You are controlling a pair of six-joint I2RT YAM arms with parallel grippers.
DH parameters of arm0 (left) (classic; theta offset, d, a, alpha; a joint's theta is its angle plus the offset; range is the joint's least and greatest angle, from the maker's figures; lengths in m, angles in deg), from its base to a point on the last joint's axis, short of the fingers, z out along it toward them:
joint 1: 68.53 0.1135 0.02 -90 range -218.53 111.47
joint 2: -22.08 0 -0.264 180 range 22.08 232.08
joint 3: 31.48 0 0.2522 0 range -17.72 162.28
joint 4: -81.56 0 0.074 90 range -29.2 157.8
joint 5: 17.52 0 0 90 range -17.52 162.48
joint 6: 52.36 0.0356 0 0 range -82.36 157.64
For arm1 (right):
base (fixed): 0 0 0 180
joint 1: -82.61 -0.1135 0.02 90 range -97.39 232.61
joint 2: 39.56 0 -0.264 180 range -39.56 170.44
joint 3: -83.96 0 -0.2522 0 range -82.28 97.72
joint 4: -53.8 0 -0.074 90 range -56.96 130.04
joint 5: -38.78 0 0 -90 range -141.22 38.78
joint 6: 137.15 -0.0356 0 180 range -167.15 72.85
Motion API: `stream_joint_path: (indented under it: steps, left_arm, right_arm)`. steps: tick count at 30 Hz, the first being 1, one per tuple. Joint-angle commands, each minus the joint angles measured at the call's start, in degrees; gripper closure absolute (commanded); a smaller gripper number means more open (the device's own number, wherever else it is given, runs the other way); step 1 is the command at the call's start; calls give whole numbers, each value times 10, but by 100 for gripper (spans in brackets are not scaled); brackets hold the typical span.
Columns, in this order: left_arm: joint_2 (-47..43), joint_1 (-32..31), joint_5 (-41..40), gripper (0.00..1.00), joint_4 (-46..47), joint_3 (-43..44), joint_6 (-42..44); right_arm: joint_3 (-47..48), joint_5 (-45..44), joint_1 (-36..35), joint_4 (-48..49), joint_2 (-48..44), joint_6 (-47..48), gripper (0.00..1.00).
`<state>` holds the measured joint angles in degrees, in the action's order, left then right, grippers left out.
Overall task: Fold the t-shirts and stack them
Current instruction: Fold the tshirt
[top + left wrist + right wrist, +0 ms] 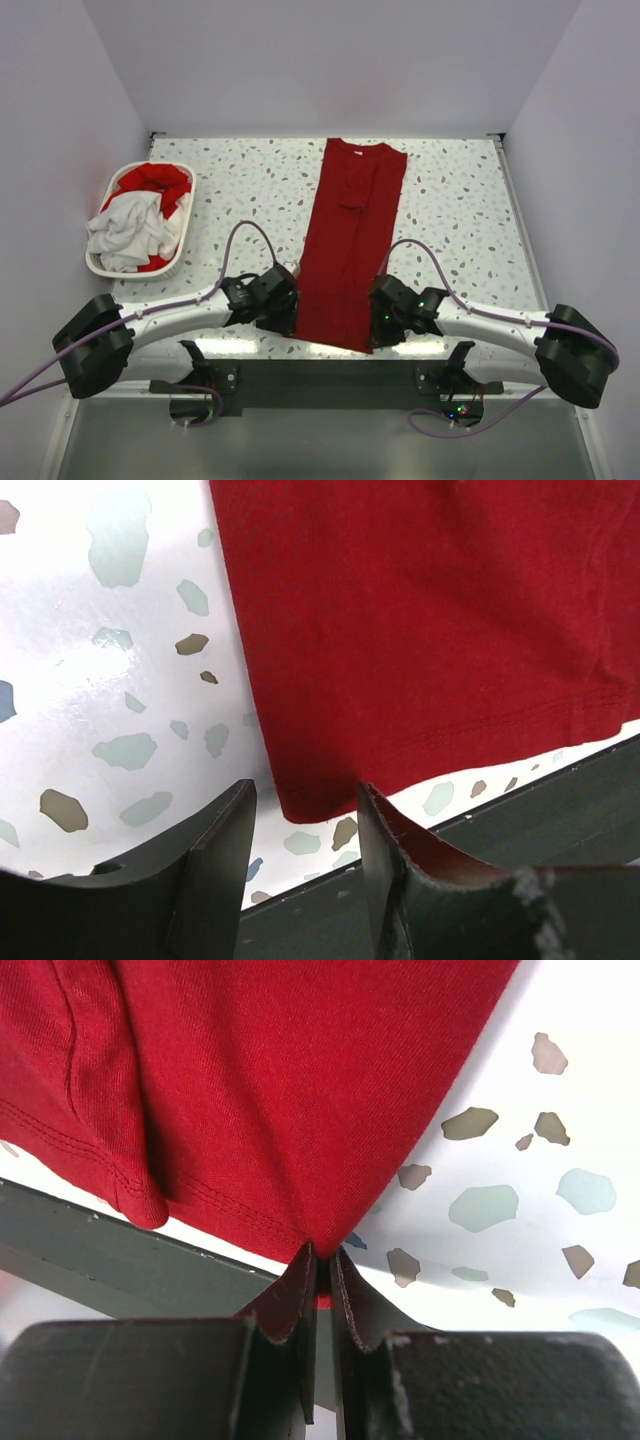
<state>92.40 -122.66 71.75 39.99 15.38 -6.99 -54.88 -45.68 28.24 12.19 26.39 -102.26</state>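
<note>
Fingers (215,865) of the left gripper (305,790) stand apart, released, one on each side of the near left corner of the red shirt (420,630). The corner lies flat between them, not pinched; whether either pad touches the cloth, cannot tell. Speckled table (90,680) shows bare to the left of the cloth. A dark front rail (560,810) runs just past the hem.

Right wrist view: right gripper (322,1258) clenched on the shirt's near right hem corner, with the cloth drawn into a peak at the pads. A doubled layer of hem lies to the left, just short of the dark rail.

Top view: the shirt lies as a long narrow strip down the middle of the table, collar at the far end, hem at the near edge. One gripper sits at each near corner. A white basket (100,268) stands at the left side, well apart from the strip. It holds a white shirt (125,228) heaped over another red shirt (158,180).
</note>
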Motion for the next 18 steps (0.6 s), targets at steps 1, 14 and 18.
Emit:
stream_joint_path:
  steps: [1,14,18]
  left_arm:
    - [10,-5,4,51,9,14,-9]
    - [45,-6,-19,65,9,26,-15]
    - [56,-9,-10,79,1,25,-11]
  right_arm:
    - [-10,-5,-2,-12,-3,-3,93]
    - [-16,6,-1,3,3,3,95]
    - [-13,3,-2,-3,-5,4,96]
